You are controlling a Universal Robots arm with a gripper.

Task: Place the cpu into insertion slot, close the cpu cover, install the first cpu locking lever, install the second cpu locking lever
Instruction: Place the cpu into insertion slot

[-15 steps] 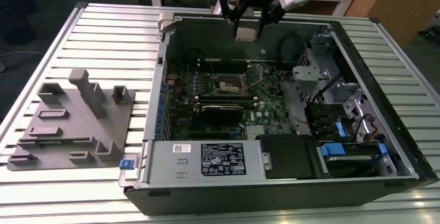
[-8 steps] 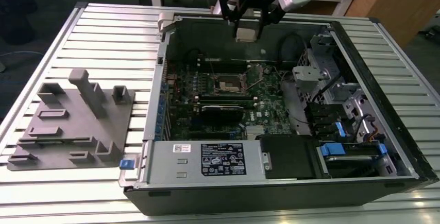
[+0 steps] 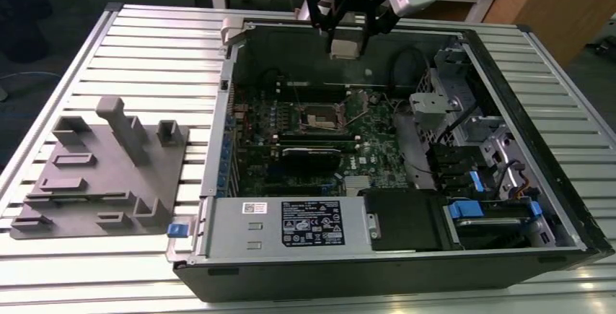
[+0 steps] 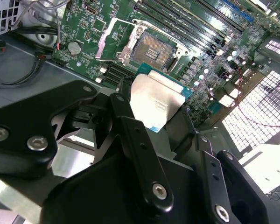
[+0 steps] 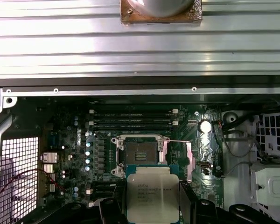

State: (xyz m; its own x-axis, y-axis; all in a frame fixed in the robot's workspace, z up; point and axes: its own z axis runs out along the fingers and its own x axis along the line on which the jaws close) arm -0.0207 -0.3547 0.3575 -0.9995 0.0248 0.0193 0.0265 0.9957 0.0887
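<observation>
Jaws clamp the cpu [image 5: 152, 198] above the case's [image 3: 385, 278] open insertion slot [image 5: 141, 155].

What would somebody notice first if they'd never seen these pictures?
Probably the big open computer case on the slatted metal table, with its green circuit board bare. Above the case the black gripper pinches the shiny cpu, and the insertion slot on the board lies uncovered.
</observation>
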